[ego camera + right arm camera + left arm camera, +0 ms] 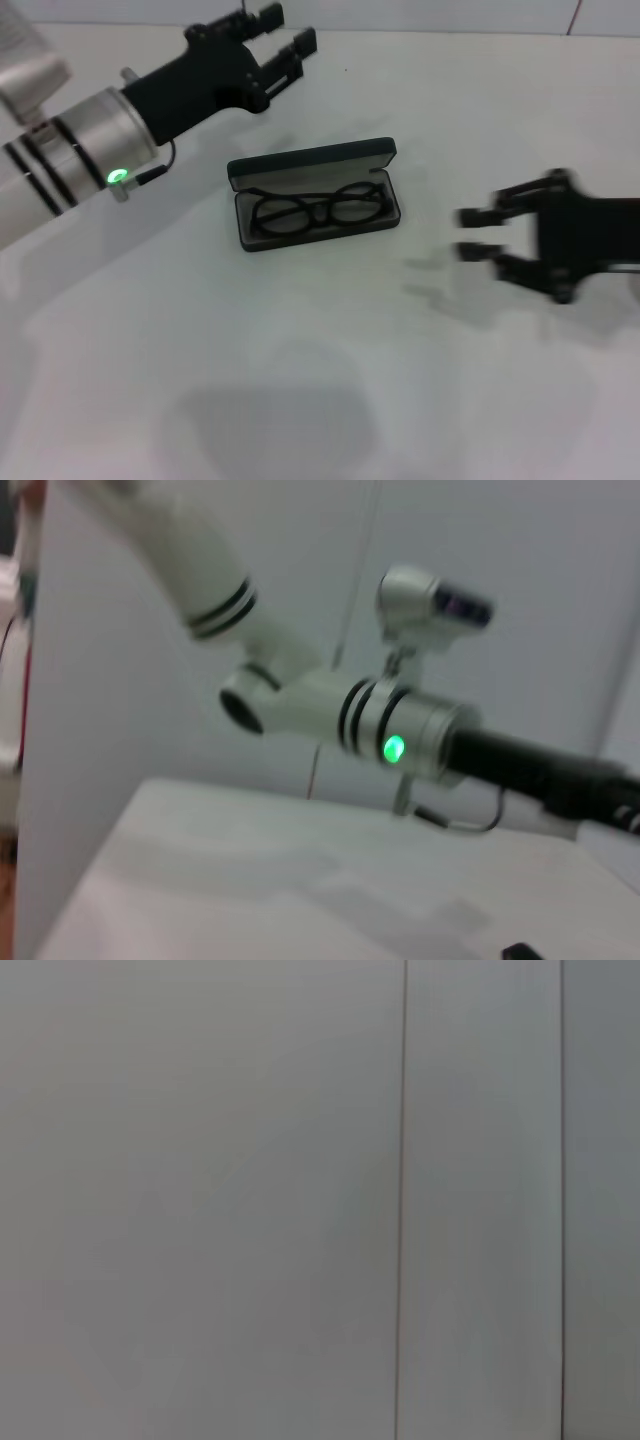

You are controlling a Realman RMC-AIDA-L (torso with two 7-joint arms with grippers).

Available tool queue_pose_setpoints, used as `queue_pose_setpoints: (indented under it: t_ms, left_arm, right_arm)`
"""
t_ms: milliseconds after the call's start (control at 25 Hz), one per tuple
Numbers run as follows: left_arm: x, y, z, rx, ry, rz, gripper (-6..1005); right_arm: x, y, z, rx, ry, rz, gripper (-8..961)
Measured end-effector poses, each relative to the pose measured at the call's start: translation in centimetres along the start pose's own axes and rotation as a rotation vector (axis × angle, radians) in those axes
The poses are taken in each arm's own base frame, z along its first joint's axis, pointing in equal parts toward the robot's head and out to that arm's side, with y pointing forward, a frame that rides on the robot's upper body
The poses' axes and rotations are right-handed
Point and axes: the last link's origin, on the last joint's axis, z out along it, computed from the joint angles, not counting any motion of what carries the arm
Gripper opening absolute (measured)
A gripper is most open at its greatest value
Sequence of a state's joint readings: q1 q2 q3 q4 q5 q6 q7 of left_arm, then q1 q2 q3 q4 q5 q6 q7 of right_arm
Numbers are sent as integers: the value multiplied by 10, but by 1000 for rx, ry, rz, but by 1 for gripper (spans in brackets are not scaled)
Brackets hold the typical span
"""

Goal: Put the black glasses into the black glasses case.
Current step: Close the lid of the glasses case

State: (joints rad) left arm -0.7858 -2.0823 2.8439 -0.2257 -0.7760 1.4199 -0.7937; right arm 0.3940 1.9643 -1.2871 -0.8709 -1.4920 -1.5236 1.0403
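The black glasses case (313,193) lies open on the white table, its lid raised at the far side. The black glasses (320,211) lie inside it on the grey lining, lenses side by side. My left gripper (283,42) is open and empty, held above the table at the far left, beyond the case. My right gripper (478,233) is open and empty to the right of the case, fingers pointing toward it, blurred by motion. The left wrist view shows only a blank wall. The right wrist view shows my left arm (400,725) over the table.
The white table (300,350) spreads around the case, with soft shadows near the front. A wall seam (402,1200) runs through the left wrist view.
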Motion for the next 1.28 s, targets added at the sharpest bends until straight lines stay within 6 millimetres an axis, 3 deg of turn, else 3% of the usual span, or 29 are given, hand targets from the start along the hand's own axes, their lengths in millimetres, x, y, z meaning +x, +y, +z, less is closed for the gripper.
queue_pose_setpoints:
  t_ms: [160,280,480,720,960,1280]
  left_arm:
    - [-9,-8,20,11,-151,-24,518]
    - [-14,-12,30,33,-236,-7,518]
    - [-26,-13,38,42,-357,25,518]
    - [-33,-10,42,21,-434,42,519]
    - [-37,1,38,-48,-440,45,519]
    - [-49,17,19,-125,-418,75,519]
  right_arm:
    - [6,3,-40,52,-99,121,391]
    - [14,12,-53,102,-105,122,419]
    - [23,27,-49,112,-99,86,521]
    - [24,29,-48,101,-91,86,661]
    - [23,28,-51,103,-89,83,713]
    - [25,25,-51,115,-81,86,712]
